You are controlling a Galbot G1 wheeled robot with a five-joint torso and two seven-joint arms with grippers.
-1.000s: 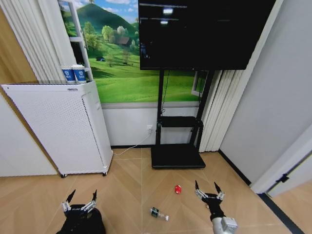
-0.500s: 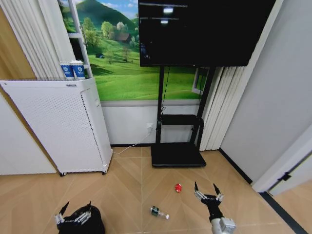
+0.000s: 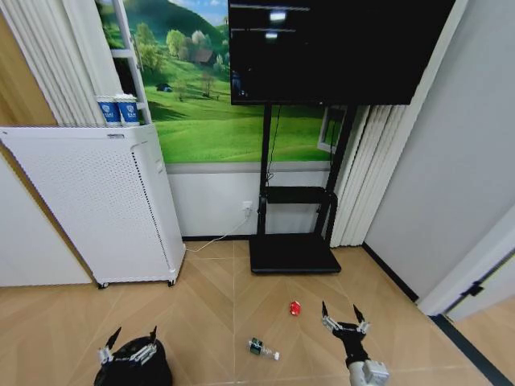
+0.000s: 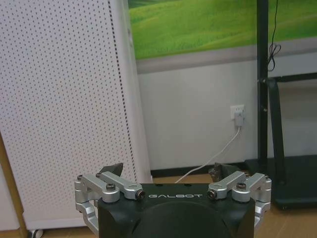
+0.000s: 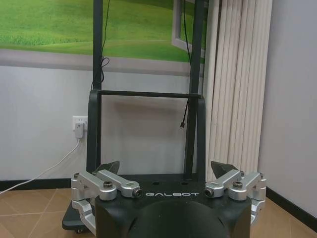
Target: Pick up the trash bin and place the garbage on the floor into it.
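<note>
At the bottom left of the head view the black trash bin (image 3: 133,371) stands on the floor (image 3: 209,297), its bag crinkled. My left gripper (image 3: 129,341) hangs open just above its rim, touching nothing. The garbage lies toward the middle: a clear bottle with a green label (image 3: 263,348) and a red crumpled scrap (image 3: 295,307). My right gripper (image 3: 339,319) is open and empty, just right of the scrap. In the left wrist view the left gripper (image 4: 167,171) faces the white appliance. In the right wrist view the right gripper (image 5: 166,167) faces the TV stand.
A tall white perforated appliance (image 3: 96,209) stands at the left wall with blue-and-white paper cups (image 3: 118,110) on top. A black TV stand (image 3: 294,257) with a flat base sits ahead under a large screen (image 3: 322,52). A white cable (image 3: 217,239) runs to a wall socket.
My left gripper has dropped lower in the head view, closer to the bin's top. The right gripper has barely moved. The head camera has tilted slightly.
</note>
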